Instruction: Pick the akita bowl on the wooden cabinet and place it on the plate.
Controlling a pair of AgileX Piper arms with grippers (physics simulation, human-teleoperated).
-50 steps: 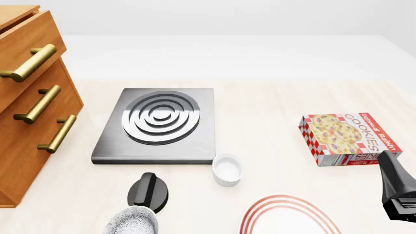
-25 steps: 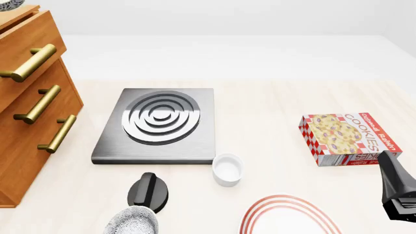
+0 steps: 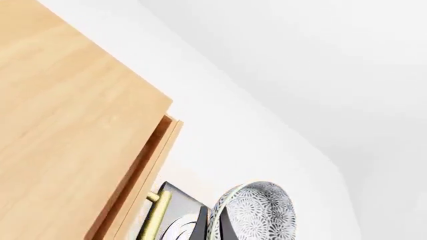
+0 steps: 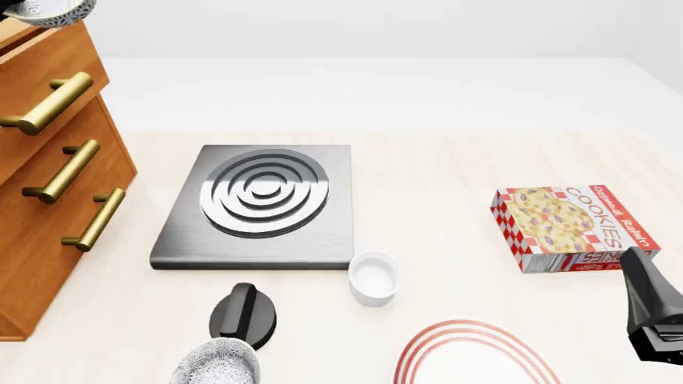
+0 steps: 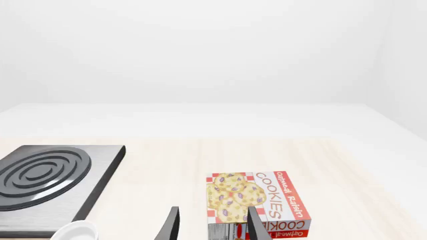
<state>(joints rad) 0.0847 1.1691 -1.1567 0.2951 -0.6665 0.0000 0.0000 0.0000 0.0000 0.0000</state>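
An akita bowl (image 4: 45, 10) shows at the front view's top left corner, in the air just above the wooden cabinet (image 4: 48, 176). In the left wrist view the same speckled bowl (image 3: 259, 212) hangs past the cabinet's top (image 3: 67, 115), and my left gripper (image 3: 213, 227) is shut on its rim. The red-ringed plate (image 4: 427, 342) lies at the near edge, right of centre. My right gripper (image 5: 212, 227) is open with nothing between its fingers. It hovers low at the near right (image 4: 653, 316), in front of the cookie box.
A second speckled bowl (image 4: 219, 364) sits at the near edge, behind it a dark rounded object (image 4: 243, 314). The grey stove (image 4: 261, 204) lies mid-table with a white ramekin (image 4: 373, 278) in front of it. The cookie box (image 4: 571, 228) lies at the right.
The held bowl has come into the front view at the top left corner, moving rightwards over the cabinet's top. The right arm and the things on the table have stayed still.
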